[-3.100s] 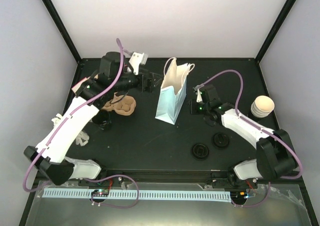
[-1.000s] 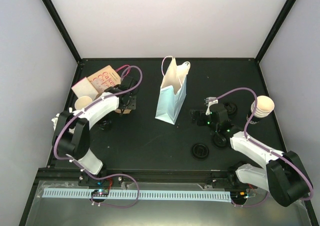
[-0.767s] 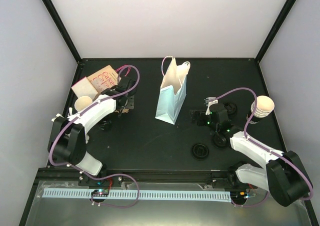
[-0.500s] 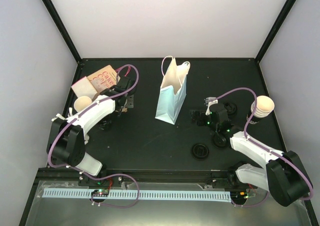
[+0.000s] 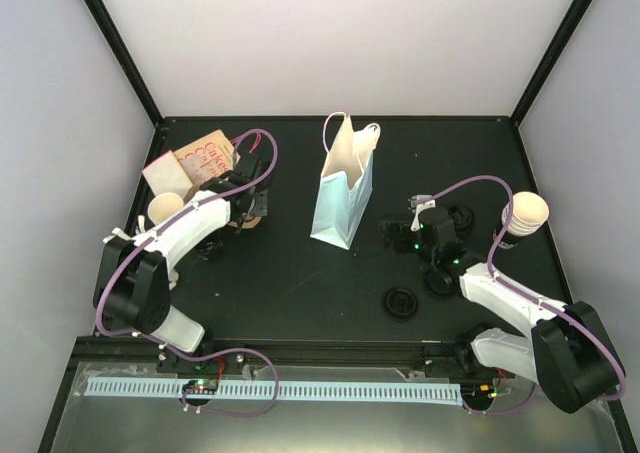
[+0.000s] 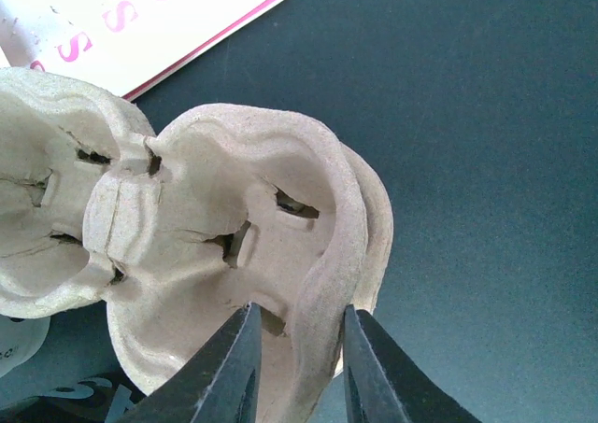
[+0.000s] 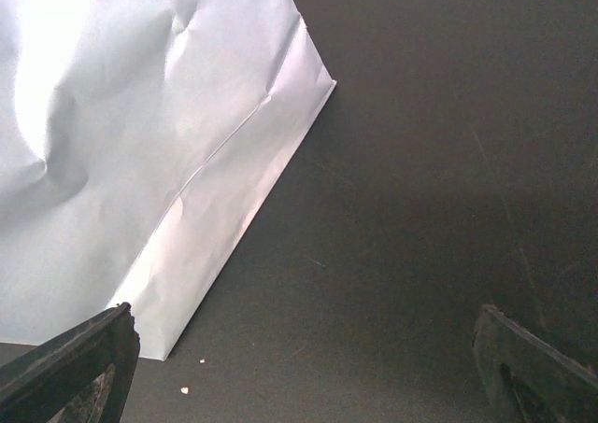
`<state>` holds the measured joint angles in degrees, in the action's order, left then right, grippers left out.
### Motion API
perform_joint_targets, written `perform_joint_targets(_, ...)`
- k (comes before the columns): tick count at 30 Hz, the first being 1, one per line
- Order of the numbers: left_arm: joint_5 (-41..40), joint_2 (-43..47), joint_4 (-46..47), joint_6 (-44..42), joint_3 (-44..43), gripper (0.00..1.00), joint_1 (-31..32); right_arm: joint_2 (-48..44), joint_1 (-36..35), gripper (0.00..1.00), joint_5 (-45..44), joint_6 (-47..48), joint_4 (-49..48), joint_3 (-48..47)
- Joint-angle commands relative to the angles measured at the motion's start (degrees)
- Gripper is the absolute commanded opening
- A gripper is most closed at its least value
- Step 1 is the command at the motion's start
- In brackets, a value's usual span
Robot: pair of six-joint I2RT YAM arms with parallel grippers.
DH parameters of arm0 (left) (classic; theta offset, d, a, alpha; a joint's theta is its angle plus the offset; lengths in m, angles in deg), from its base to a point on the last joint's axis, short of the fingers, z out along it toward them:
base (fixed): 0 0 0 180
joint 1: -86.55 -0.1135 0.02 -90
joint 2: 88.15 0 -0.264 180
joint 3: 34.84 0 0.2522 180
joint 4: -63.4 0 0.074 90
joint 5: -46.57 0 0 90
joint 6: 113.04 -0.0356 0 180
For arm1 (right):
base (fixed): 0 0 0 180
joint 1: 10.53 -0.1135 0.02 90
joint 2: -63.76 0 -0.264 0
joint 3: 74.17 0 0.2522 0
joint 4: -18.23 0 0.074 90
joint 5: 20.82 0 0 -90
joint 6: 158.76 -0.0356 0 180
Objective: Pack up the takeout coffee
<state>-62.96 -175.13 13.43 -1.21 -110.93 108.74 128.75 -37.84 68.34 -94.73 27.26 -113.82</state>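
Note:
A brown pulp cup carrier (image 6: 187, 218) lies on the black table at the left (image 5: 252, 219). My left gripper (image 6: 299, 348) straddles the carrier's right rim. One finger rests against the rim's outer side, while the other stands inside the cup well, a small gap from the wall. The white paper bag (image 5: 343, 188) stands upright in the middle, its lower corner filling the right wrist view (image 7: 121, 143). My right gripper (image 7: 304, 320) hangs wide open and empty just right of the bag (image 5: 395, 228). Paper cups stand at far right (image 5: 527, 213) and far left (image 5: 166, 207).
A white card with pink lettering (image 5: 195, 161) lies behind the carrier (image 6: 159, 21). Black lids lie near the right arm (image 5: 401, 301), (image 5: 441, 278), (image 5: 460, 216). Black frame rails border the table on all sides.
The left arm has pulled back from the bag to the carrier and lowered onto it. Its jaws have narrowed around the carrier's rim. The right arm has held still over the last second.

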Motion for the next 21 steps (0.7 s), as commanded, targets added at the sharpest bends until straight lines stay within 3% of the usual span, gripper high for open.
perform_joint_targets(1,-1.84,0.03,0.0,-0.05,-0.1,0.24,0.04,0.22,-0.22,1.0,0.49,0.39,-1.64,-0.21)
perform_joint_targets(4,-3.55,-0.02,-1.48,0.2,-1.04,0.12,0.91,0.21,-0.22,1.0,0.57,0.33,-1.66,-0.21)
perform_joint_targets(9,-9.41,1.85,-4.66,0.78,-2.94,0.02,3.26,0.21,-0.24,1.0,0.58,0.34,-1.71,-0.3)
perform_joint_targets(21,-16.23,7.63,-12.42,3.68,-8.18,0.02,3.46,0.05,-0.25,1.0,0.63,0.34,-1.66,-0.21)
